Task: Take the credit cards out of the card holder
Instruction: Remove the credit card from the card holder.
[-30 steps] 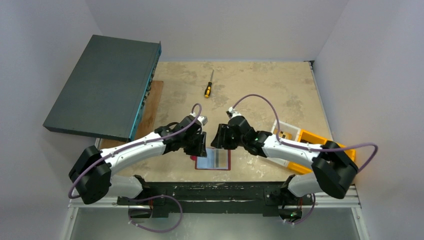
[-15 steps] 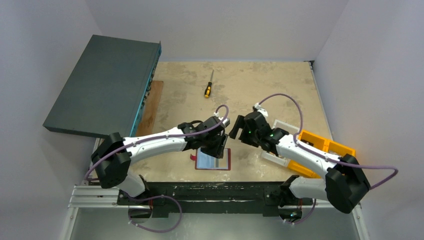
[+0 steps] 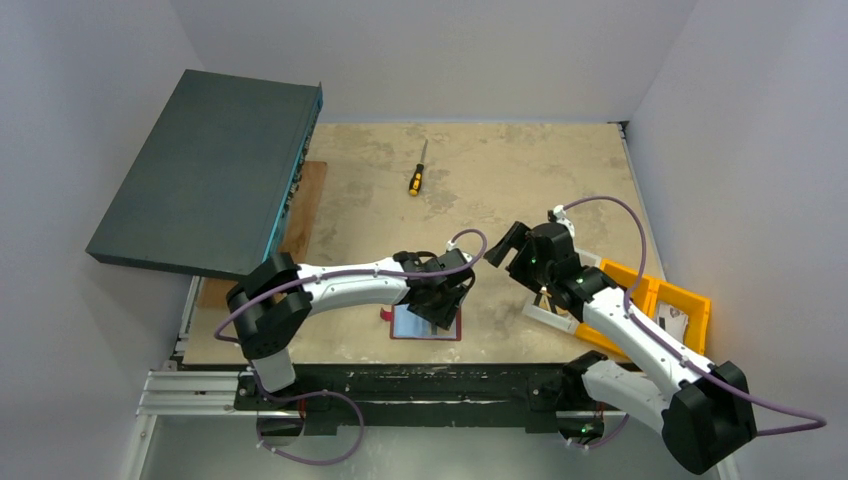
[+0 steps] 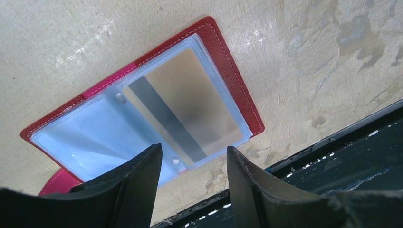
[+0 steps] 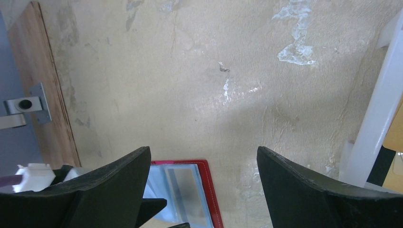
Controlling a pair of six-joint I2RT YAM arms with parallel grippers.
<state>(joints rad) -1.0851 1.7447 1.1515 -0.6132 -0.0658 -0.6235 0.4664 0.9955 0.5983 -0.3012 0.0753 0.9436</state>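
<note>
I see the maroon folding card holder [image 3: 408, 327] lying open, lower centre of the scuffed beige tabletop [image 3: 520, 170], with a tan-gold card [image 4: 190, 109] in its clear sleeve. Left gripper [image 4: 194, 149] hangs over it, jaws apart, empty. Right gripper [image 5: 203, 152] centre-right, wide, empty. Plain grey walls [image 3: 430, 50].

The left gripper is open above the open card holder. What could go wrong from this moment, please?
1. The tan-gold card sits inside a clear sleeve, so the left gripper may pinch sleeve and card together and lift the whole card holder.
2. The right gripper hangs open, away from the holder. Nothing pins the holder, so a push could slide it on the table toward the near edge.
</note>
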